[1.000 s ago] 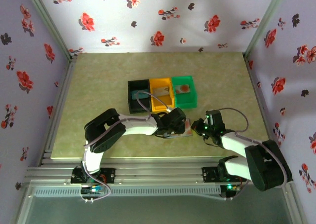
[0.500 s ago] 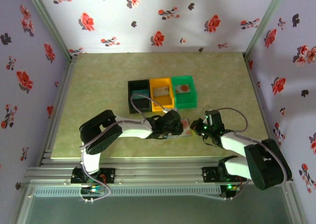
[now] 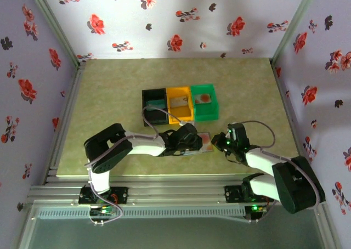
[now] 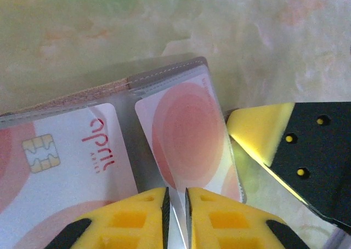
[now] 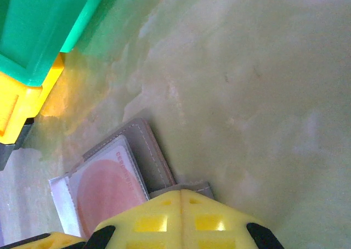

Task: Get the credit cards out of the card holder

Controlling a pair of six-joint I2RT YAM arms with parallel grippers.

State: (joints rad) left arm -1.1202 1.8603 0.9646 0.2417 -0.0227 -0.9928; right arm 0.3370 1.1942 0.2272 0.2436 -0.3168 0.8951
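Card holder (image 3: 204,141) lies flat and open on the table (image 3: 109,95), near front edge, just in front of the bins, btw the two grippers. Grey stitched border, clear plastic sleeves inside. Left wrist cam: holder (image 4: 164,73) shows 2 cards in sleeves. One is a chip card (image 4: 66,156), white w/ red lettering and pink blots, cut off at the frame's left. The other is a pale card w/ a big pink-orange circle (image 4: 186,134). Right wrist cam shows the circle card (image 5: 107,191) inside the grey border (image 5: 148,150), lower part hidden by the fingers.

Left gripper (image 3: 194,142) is low over the holder. Its yellow fingers (image 4: 176,205) are nearly together w/ a thin slit left. The circle card's lower edge runs into that slit; can't tell if it is clamped. Right gripper (image 3: 220,142) has its fingers together (image 5: 181,205), tips on the holder's grey right edge; can't tell if the flap is pinched.

3 plastic bins in a row, touching: black bin (image 3: 148,114), orange bin (image 3: 189,112), green bin (image 3: 211,112). Green holds a pale card w/ a red blot (image 3: 204,99), orange a grey card (image 3: 179,101). Black holds a teal-ish flat thing (image 3: 156,102), hard to make out. Table is pale green, marbled, matte.
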